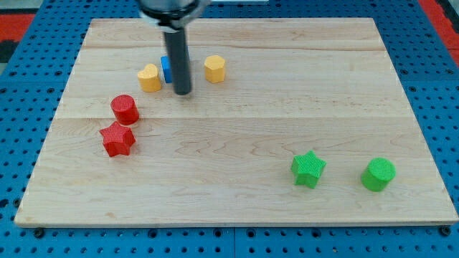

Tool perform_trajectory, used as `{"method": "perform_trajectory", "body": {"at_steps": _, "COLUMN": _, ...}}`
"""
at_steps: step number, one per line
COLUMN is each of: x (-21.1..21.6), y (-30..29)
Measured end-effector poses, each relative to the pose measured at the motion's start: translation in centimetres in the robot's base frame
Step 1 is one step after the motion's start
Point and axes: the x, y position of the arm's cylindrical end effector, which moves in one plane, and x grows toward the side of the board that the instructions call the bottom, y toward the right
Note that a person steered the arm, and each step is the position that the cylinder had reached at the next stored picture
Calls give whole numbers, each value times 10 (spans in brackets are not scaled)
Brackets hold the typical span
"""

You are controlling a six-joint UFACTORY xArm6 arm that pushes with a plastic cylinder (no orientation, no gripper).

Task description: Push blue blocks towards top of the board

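Observation:
A blue block (166,69) lies in the upper left part of the wooden board (237,143), mostly hidden behind my rod, so its shape cannot be made out. My tip (183,92) rests on the board just below and to the right of it, touching or nearly touching. A yellow heart-shaped block (149,77) lies just left of the blue block. A yellow hexagonal block (214,69) lies to the right of the rod.
A red cylinder (125,109) and a red star (117,139) lie at the left. A green star (308,169) and a green cylinder (378,174) lie at the lower right. The board sits on a blue perforated table.

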Motion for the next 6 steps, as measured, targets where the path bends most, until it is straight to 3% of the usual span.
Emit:
{"method": "perform_trajectory", "body": {"at_steps": 3, "x": -84, "y": -8}}
{"method": "perform_trajectory", "body": {"at_steps": 4, "x": -96, "y": -43}}
{"method": "perform_trajectory", "body": {"at_steps": 5, "x": -125, "y": -43}}
{"method": "perform_trajectory", "body": {"at_steps": 6, "x": -134, "y": 35}}
